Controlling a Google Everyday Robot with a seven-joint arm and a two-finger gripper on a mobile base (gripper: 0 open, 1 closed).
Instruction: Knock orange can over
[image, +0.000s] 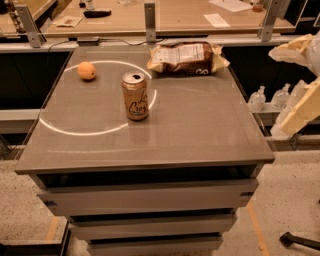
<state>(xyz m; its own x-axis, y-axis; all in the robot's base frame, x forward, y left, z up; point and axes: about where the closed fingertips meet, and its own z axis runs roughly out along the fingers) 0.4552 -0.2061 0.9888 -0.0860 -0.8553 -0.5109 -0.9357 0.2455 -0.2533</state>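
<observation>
The orange can (135, 95) stands upright on the grey table top (200, 130), left of centre, with its silver pull-tab top facing up and dark script on its side. My gripper (280, 90) hangs off the table's right edge, well to the right of the can and apart from it. Its two cream fingers (302, 107) are spread wide with nothing between them.
A small round orange fruit (86, 70) lies at the table's back left. A crinkly brown-and-white snack bag (187, 57) lies at the back, right of the can. A wooden counter (175, 15) runs behind the table. Plastic bottles (257, 97) stand low at the right.
</observation>
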